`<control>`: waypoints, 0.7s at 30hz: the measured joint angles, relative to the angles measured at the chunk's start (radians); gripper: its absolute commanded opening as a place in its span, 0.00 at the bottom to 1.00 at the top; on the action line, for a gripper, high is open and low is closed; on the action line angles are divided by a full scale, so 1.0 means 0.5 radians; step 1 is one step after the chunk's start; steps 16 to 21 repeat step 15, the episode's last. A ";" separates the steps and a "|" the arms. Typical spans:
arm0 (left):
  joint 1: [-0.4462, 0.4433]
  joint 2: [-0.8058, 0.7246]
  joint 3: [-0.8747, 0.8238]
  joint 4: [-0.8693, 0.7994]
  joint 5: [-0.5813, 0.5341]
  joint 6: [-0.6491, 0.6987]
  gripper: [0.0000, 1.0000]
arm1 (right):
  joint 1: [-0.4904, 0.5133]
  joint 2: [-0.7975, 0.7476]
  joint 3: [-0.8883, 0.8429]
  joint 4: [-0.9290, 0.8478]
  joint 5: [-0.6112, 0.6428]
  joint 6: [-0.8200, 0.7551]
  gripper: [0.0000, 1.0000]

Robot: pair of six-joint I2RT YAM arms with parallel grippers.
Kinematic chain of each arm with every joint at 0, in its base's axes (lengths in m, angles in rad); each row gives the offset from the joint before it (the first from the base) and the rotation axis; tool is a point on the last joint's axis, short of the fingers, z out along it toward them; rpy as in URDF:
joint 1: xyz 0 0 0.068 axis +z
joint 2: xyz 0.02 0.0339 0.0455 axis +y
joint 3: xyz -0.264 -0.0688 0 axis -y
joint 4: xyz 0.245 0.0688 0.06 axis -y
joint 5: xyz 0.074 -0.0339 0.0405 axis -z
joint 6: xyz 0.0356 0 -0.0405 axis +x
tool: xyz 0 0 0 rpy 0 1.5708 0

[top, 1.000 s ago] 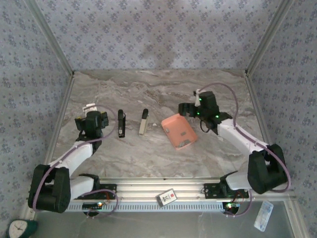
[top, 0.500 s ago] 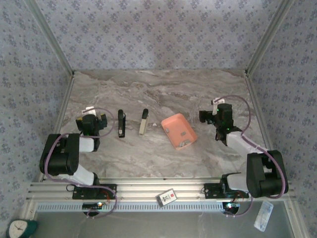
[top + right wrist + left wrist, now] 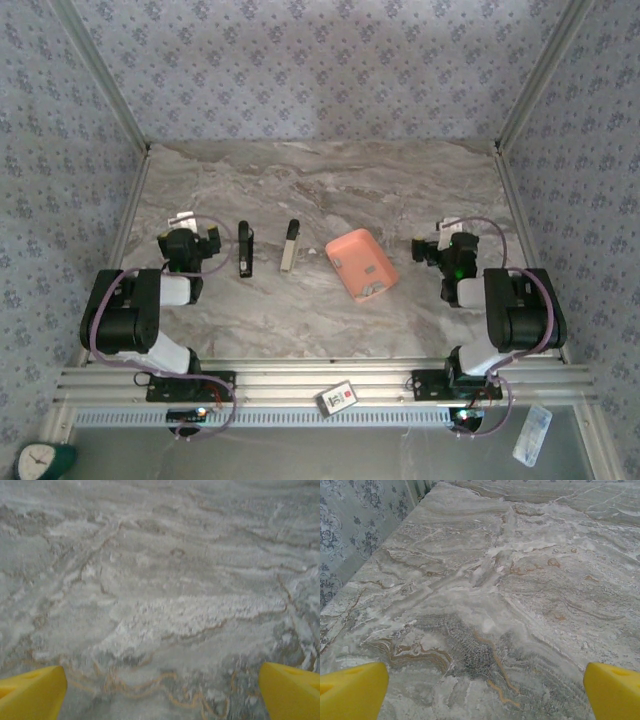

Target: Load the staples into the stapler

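A slim black stapler (image 3: 244, 248) lies on the marble table (image 3: 320, 180), left of centre. Beside it, to the right, lies a narrow white and black piece (image 3: 290, 245); I cannot tell whether it is the staples. A salmon-pink box (image 3: 361, 264) rests at the middle. My left gripper (image 3: 185, 243) sits left of the stapler with its arm folded back; in the left wrist view the left gripper (image 3: 485, 692) is open, its yellow fingertips (image 3: 352, 690) wide apart over bare marble. My right gripper (image 3: 445, 250) sits right of the pink box; the right gripper (image 3: 162, 692) is open too, with nothing between its fingertips (image 3: 290, 690).
Patterned walls with metal posts close in the table on three sides. A small card (image 3: 338, 397) lies on the front rail (image 3: 300, 380). A clock (image 3: 40, 462) and a plastic packet (image 3: 532, 435) lie below the rail.
Both arms have drawn back toward their bases and folded up. The right gripper moved from beside the pink box out to the right. The things on the table have not moved.
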 measured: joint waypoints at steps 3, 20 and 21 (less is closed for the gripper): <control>0.000 0.000 0.000 0.000 0.000 0.000 1.00 | -0.049 0.000 0.040 0.030 -0.031 0.029 1.00; 0.019 0.000 0.000 -0.001 0.074 -0.005 1.00 | -0.063 0.000 0.043 0.040 -0.052 0.044 1.00; 0.019 0.000 0.000 -0.001 0.074 -0.005 1.00 | -0.063 0.000 0.043 0.040 -0.052 0.044 1.00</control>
